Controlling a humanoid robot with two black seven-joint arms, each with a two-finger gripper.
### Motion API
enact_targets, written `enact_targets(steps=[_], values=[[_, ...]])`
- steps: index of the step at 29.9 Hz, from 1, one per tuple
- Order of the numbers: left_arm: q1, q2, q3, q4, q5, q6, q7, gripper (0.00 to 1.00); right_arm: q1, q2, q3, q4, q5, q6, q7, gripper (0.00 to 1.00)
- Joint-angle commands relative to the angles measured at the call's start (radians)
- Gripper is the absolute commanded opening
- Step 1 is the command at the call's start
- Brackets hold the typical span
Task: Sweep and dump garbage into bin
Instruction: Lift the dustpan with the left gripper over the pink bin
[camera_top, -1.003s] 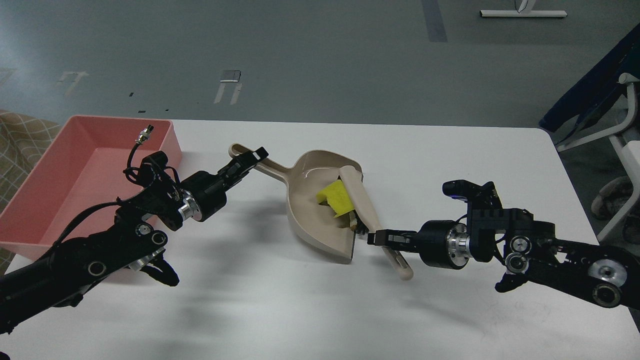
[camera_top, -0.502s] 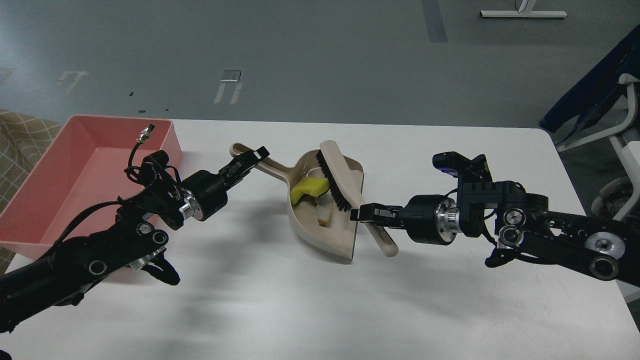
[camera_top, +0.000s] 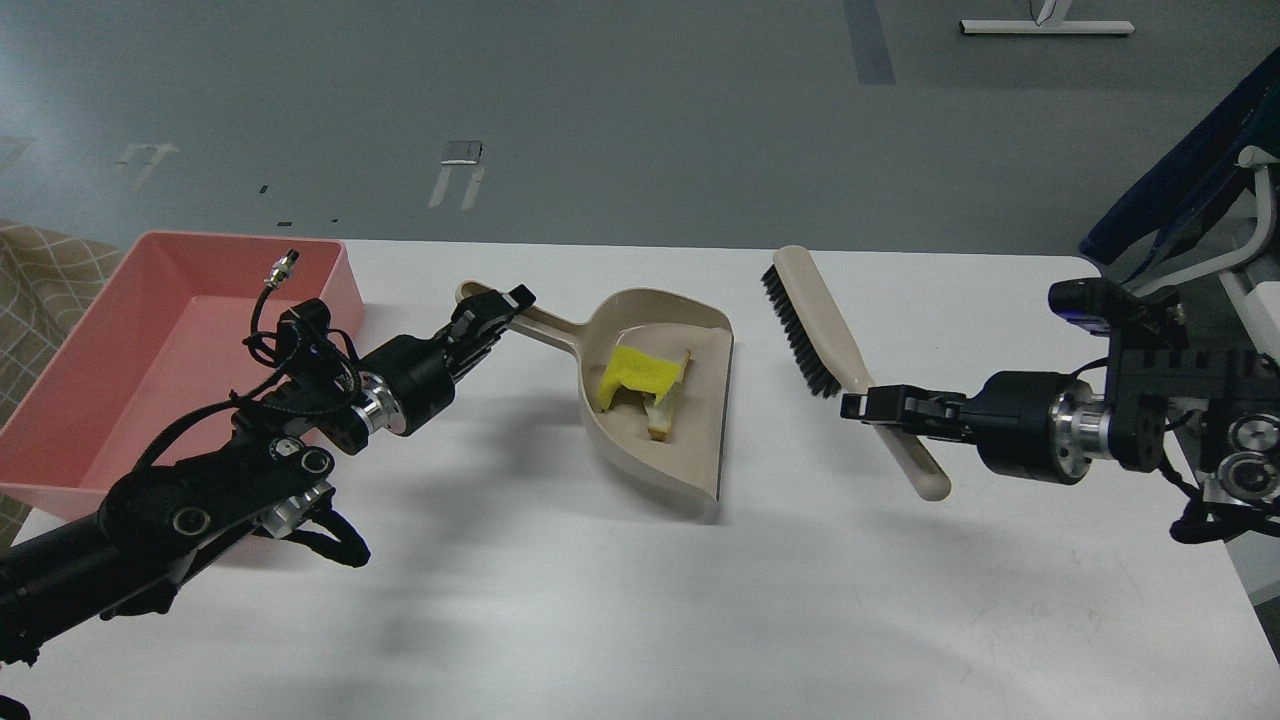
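Our left tool grips dustpan handle, garbage inside; right tool grips brush, apart from pan.

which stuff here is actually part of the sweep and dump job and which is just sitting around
Part of the job: garbage lying in the dustpan; brush in the right end effector; dustpan handle in the left end effector; pink bin.

Just there: white table; chair; checked cloth.

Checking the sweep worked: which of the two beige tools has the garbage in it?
The dustpan, held by the left gripper; the brush in the right gripper carries none.
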Motion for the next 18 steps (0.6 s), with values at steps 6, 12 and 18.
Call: enact_targets(steps=[6,12,18], values=[[-0.047,0.015,-0.038,0.0,-0.171,-0.041,0.004,0.0,-0.031,-0.092,0.002,0.0,0.0,-0.013,0.027,0.0],[-0.071,0.075,-0.074,-0.008,-0.196,-0.084,0.024,0.0,-0.072,-0.094,0.004,-0.004,-0.001,-0.015,0.03,0.0],[-0.071,0.142,-0.178,-0.014,-0.231,-0.153,0.064,0.0,-0.094,-0.094,0.005,0.0,-0.001,-0.015,0.03,0.0]])
